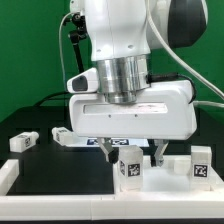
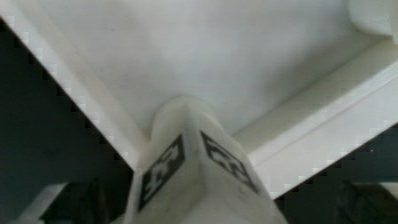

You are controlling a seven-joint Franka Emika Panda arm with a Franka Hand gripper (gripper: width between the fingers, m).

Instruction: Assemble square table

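Pincer [image 1: 133, 150] spread astride an upright leg [image 1: 130, 165] on the worktop [image 1: 50, 170]; centre fingers squarely before pinching to avoid tipping.

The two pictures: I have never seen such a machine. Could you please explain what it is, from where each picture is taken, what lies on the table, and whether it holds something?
The big white machine is a robot arm; at its lower end sits a gripper with two fingers. The exterior view comes from a camera standing off the arm. The wrist view comes from a camera on the arm's wrist, looking down past the fingers.

On the dark table lie white plastic furniture parts with black-and-white square tags: short table legs, one directly under the gripper, and others nearby. In the wrist view that tagged leg stands against the large white table top.

The gripper's jaws are wide apart around the leg; the leg is not held yet.
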